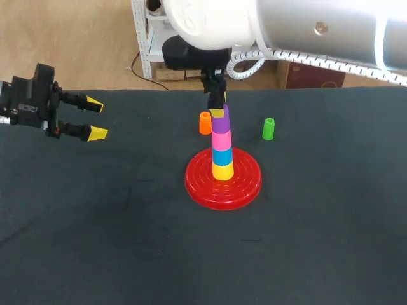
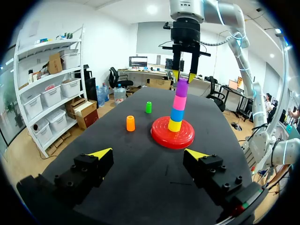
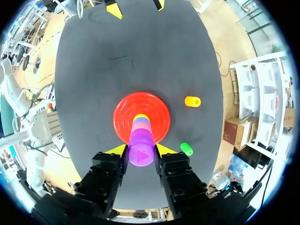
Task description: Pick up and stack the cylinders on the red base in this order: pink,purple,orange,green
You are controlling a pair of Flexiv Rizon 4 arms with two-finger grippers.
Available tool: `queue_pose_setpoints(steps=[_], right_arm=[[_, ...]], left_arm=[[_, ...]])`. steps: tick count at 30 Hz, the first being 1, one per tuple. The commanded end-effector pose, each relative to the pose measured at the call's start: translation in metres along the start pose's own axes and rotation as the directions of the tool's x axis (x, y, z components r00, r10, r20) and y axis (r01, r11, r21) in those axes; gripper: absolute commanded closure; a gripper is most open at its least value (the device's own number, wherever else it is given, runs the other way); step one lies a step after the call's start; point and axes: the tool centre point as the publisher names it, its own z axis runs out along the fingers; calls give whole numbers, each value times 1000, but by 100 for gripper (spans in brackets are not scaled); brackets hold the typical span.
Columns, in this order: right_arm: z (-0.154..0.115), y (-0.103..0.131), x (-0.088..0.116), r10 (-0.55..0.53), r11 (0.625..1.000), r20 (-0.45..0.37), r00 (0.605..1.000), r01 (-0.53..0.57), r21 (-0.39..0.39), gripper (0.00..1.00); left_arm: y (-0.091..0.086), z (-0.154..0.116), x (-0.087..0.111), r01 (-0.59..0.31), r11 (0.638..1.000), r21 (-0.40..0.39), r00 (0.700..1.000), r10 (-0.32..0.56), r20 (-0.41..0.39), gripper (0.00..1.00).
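Stack (image 1: 222,156) mid-frame: right hand (image 1: 219,113) clamps purple cylinder (image 1: 221,123) on pink cylinder (image 1: 220,139), left hand (image 1: 96,118) wide; best seat level, release gently.

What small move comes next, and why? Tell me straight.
Probably open the right jaws. They close on the purple cylinder from both sides, and it looks seated squarely on the pink cylinder atop the stack on the red base. The orange cylinder, next in order, stands beside the base, not yet picked up.
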Motion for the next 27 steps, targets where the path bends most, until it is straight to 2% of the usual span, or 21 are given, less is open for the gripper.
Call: queue_pose_setpoints(steps=[1, 4, 7, 8, 9, 18, 25, 27], right_arm=[[20, 10, 0, 18, 1000, 19, 1000, -17, -8, 100], [26, 14, 0, 35, 999, 42, 998, -35, -10, 100], [19, 15, 0, 48, 999, 61, 997, -48, 2, 100], [15, 15, 1, 49, 999, 65, 997, -50, 7, 71], [11, 15, 1, 51, 999, 73, 996, -52, 15, 0], [-26, 11, 5, 46, 997, 56, 997, -49, 56, 0], [-34, -6, 2, 44, 997, 54, 998, -47, 56, 0], [-33, -13, 1, 58, 997, 77, 995, -61, 48, 0]], left_arm=[[-1, 0, 1, -3, 1000, -4, 1000, 3, 5, 0], [-1, 0, 1, -3, 1000, -4, 1000, 3, 5, 0], [-1, 0, 1, -3, 1000, -4, 1000, 3, 5, 0], [-1, 0, 1, -3, 1000, -4, 1000, 3, 5, 0], [-1, 0, 1, -3, 1000, -4, 1000, 3, 5, 0], [-1, 0, 1, -3, 1000, -4, 1000, 3, 5, 0], [-1, 0, 1, -3, 1000, -4, 1000, 3, 5, 0], [-1, 0, 1, -3, 1000, -4, 1000, 3, 5, 0]])
